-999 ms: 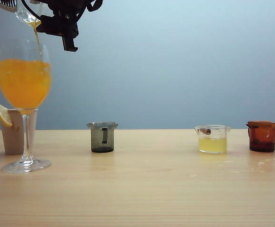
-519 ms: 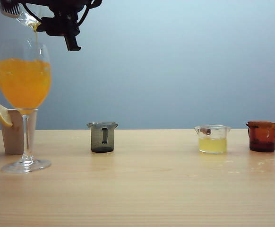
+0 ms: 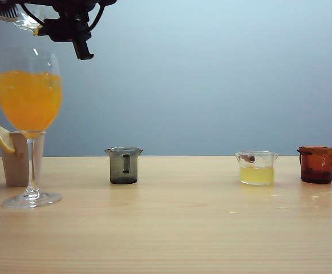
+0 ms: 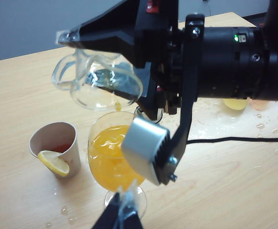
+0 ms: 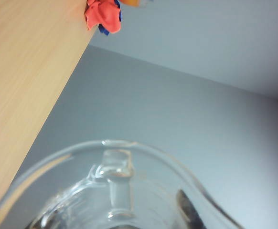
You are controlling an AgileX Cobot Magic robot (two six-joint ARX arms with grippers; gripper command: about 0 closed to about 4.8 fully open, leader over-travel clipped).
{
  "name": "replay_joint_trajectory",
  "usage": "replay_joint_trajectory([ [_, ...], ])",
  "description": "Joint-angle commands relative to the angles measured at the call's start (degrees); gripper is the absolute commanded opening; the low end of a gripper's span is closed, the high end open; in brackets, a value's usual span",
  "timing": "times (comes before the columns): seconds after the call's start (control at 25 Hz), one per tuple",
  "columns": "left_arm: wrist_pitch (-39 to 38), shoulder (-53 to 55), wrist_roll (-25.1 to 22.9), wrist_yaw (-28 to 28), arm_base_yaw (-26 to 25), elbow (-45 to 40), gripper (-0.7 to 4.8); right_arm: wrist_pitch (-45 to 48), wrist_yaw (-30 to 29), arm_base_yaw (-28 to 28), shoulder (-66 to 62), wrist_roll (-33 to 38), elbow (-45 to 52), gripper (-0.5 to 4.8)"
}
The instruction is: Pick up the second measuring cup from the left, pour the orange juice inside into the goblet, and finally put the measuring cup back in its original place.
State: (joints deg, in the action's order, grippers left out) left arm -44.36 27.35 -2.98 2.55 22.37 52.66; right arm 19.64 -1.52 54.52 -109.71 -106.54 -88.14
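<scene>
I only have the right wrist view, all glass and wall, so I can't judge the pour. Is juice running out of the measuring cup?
Observer: No stream. The measuring cup, tipped in the right pincer, shows just a drop at its lip.
Operator: Where is that lip?
Observer: Above the goblet's open mouth, clear of the rim.
Operator: How full is the goblet?
Observer: Orange juice fills most of the bowl.
Operator: And the left pincer?
Observer: The left pincer shows in front of the goblet's foot in the left wrist view, tips together.
</scene>
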Motion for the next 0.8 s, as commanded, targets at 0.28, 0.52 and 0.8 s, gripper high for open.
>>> replay_joint_trajectory([
  [0.28,0.7,0.0,0.0,0.1,-0.1,0.1,-0.03,1.6,-0.1,0.2,0.5,0.2,-0.4,1.56],
  [0.52,0.7,0.0,0.0,0.1,-0.1,0.1,-0.03,1.6,-0.1,0.2,0.5,0.2,-0.4,1.56],
  [0.8,0.7,0.0,0.0,0.1,-0.1,0.1,-0.03,1.5,-0.1,0.2,0.5,3.7,-0.4,1.56],
])
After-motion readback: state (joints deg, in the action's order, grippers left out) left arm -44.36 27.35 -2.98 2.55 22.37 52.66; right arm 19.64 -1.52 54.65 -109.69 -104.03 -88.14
